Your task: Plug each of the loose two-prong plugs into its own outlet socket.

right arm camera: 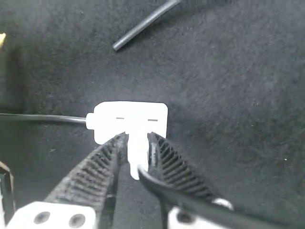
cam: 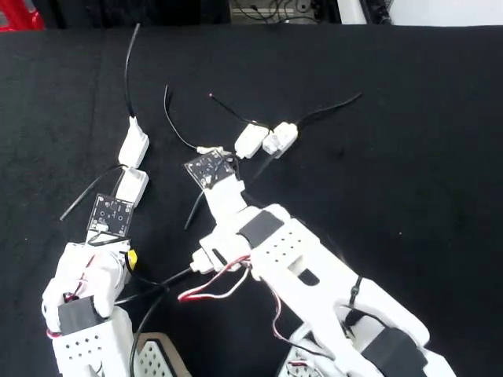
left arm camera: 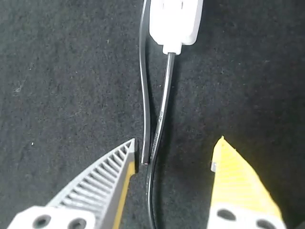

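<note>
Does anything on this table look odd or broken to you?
Nothing broken, but the black cables are short stubs ending loose on the cloth, each joined to a white connector at its other end. One cut end lies bare beyond the white connector that the right gripper pinches.

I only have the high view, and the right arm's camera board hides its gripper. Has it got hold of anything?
Observer: Yes. In the right wrist view the right gripper is shut on the narrow stub of a white connector, whose cable runs off to one side.
Operator: And the left gripper, open or shut?
Observer: Open. The left gripper has its fingers spread on either side of a black cable that leads to a white outlet socket.
Operator: Just that one cable between them?
Observer: No. The loose end of a second cable lies beside it, close to the grey finger.
</note>
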Robot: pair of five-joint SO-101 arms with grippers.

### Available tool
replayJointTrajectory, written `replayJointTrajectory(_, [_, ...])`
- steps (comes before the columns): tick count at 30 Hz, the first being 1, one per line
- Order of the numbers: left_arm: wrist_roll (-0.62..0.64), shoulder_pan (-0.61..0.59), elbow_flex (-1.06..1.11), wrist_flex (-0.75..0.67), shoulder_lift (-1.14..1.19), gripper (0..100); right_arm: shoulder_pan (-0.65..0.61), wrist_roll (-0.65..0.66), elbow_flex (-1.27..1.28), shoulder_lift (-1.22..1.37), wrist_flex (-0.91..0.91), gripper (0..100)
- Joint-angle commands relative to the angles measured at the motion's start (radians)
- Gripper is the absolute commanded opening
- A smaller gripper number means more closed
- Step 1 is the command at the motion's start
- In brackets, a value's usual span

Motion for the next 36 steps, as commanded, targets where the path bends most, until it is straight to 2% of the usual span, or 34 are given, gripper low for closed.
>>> replayJointTrajectory(1, [0.005, -0.012, 0.004, -0.011, -0.005, 26, 0.068, 0.029, -0.073, 0.087, 0.057, 1.1])
replayJointTrajectory(4, [0.005, -0.013, 0.004, -0.011, -0.005, 26, 0.077, 0.066, -0.099, 0.137, 0.066, 1.1])
replayJointTrajectory(22, [0.005, -0.015, 0.004, -0.011, -0.005, 26, 0.074, 0.072, -0.079, 0.151, 0.054, 1.1])
replayJointTrajectory(24, [0.005, -0.015, 0.004, -0.011, -0.005, 26, 0.118, 0.106, -0.099, 0.154, 0.071, 1.1])
replayJointTrajectory(28, [0.005, -0.015, 0.004, -0.017, -0.005, 26, 0.281, 0.282, -0.110, 0.157, 0.058, 1.1])
replayJointTrajectory(36, [0.011, -0.015, -0.007, -0.017, -0.005, 26, 0.588, 0.431, -0.182, 0.159, -0.023, 1.1])
